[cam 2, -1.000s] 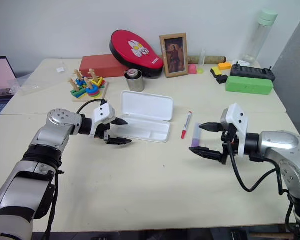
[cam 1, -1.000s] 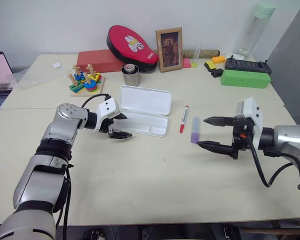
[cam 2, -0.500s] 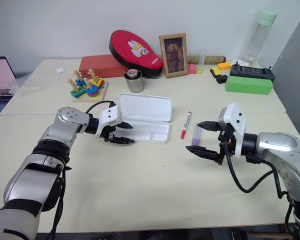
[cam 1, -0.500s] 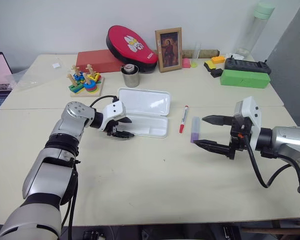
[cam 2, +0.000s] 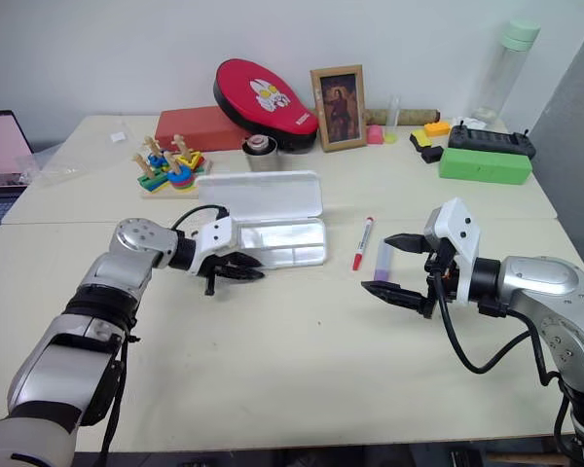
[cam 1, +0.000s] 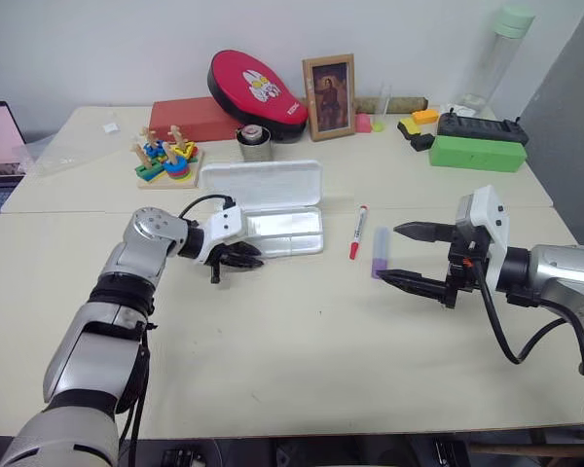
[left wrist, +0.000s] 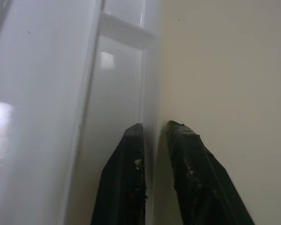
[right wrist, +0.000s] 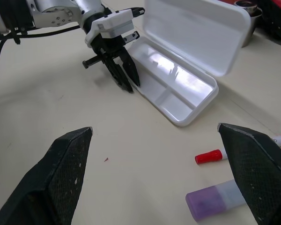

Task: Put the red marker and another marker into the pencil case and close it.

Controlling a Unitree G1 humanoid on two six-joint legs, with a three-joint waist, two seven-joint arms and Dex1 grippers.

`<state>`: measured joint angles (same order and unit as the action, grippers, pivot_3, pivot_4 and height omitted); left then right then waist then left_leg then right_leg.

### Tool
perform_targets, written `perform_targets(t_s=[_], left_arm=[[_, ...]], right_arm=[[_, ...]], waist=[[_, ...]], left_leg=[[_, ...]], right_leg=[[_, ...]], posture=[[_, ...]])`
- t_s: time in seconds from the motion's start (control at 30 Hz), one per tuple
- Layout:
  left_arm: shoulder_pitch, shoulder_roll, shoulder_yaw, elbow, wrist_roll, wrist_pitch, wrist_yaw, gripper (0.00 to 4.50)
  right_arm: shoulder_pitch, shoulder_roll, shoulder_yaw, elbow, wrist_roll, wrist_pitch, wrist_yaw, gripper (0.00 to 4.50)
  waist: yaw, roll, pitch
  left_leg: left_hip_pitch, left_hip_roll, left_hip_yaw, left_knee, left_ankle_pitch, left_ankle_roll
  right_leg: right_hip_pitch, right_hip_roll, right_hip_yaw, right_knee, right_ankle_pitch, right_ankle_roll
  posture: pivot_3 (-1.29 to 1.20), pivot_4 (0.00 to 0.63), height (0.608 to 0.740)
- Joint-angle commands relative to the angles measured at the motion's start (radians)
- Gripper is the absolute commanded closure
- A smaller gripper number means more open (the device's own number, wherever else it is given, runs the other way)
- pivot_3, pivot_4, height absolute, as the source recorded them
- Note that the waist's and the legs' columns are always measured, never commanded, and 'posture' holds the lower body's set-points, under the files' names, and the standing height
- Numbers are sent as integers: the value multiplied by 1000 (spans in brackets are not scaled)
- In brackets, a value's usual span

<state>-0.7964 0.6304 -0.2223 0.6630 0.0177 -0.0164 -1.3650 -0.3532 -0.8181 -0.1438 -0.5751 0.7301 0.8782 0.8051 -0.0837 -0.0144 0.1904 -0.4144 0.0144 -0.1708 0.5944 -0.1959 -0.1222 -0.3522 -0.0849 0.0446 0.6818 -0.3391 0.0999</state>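
Steadying comes first: the left gripper [cam 1: 241, 258] is clamped on the front wall of the flat white plastic pencil case [cam 1: 273, 231], one finger inside the tray and one outside, lid raised. The slim white marker with red cap and the stubby lavender marker [cam 1: 380, 253] lie side by side on the cream table [cam 1: 292, 360], right of the case. The right gripper [cam 1: 409, 255] hovers wide apart just beside the lavender marker. Next, I judge, it must descend and close on one marker.
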Motion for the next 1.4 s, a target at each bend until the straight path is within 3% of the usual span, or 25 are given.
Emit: perform_targets(t_s=[0.03,0.53,1.03,1.4], left_arm=[[44,7,-6,-113,-15,56,-15,4458],[95,20,-27,-171,-6,108,-18,4458],[359,97,-42,-673,-95,314,-36,4458],[431,153,-43,-772,-102,350,0,4458]], right_arm=[[-10,-7,-20,-26,21,-16,-3,0],[-30,-4,-16,-19,22,-22,-1,0],[25,-59,-66,-72,109,0,12,0],[16,-66,-34,-49,102,-16,27,0]], waist=[[0,0,0],[0,0,0],[1,0,0],[3,1,0]], left_leg=[[0,0,0,0,0,0],[1,0,0,1,0,0],[1,0,0,1,0,0],[2,0,0,0,0,0]], right_leg=[[0,0,0,0,0,0],[1,0,0,1,0,0],[1,0,0,0,0,0],[2,0,0,0,0,0]], posture=[[0,150,740],[0,150,740],[0,150,740],[0,150,740]])
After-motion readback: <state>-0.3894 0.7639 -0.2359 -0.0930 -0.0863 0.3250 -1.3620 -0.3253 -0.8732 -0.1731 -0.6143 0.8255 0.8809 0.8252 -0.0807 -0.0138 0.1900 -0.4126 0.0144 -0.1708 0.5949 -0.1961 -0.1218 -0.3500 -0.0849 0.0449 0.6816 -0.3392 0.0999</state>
